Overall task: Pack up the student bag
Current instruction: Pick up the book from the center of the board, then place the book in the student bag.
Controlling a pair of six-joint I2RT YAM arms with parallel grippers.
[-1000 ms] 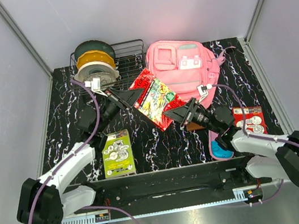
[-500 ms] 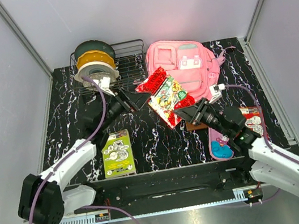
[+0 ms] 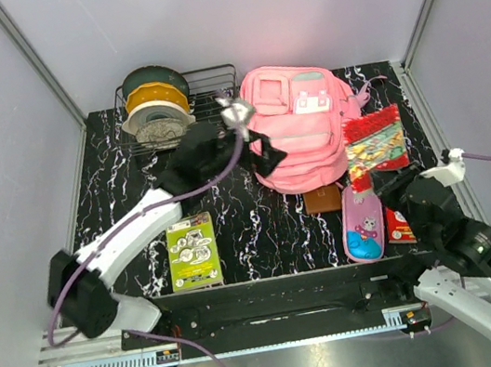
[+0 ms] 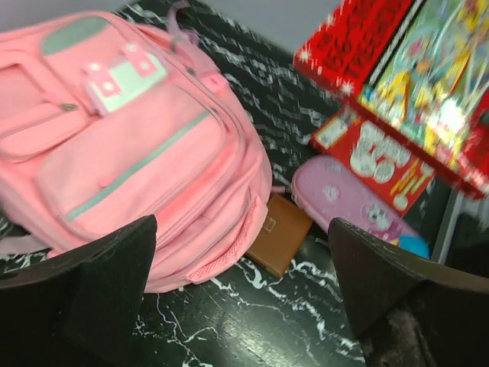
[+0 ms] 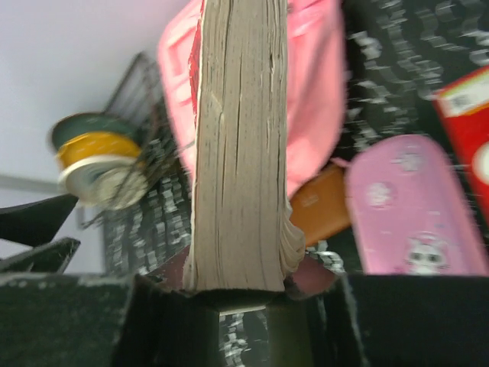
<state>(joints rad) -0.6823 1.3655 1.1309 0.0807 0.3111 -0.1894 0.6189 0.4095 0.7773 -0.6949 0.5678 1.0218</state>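
The student bag (image 3: 303, 122) is a large pink backpack lying flat at the back of the table, its front pockets facing up (image 4: 130, 145). My left gripper (image 3: 264, 154) hovers wide open at the bag's near left edge, and nothing sits between its fingers (image 4: 241, 260). My right gripper (image 3: 368, 180) is shut on a colourful red-bordered book (image 3: 374, 143), held up on edge to the right of the bag. In the right wrist view the book's page edges (image 5: 241, 145) stand clamped in the jaws (image 5: 241, 287).
A brown wallet (image 3: 324, 199) lies against the bag's near edge, beside a pink pencil case (image 3: 363, 225) and a red card pack (image 3: 396, 226). A green booklet (image 3: 193, 251) lies near left. A wire rack (image 3: 210, 84) with dishes (image 3: 157, 104) stands back left.
My left gripper let go of the book, opened wide and swung right to the bag. The right gripper closed on the book and carried it to the right of the bag.
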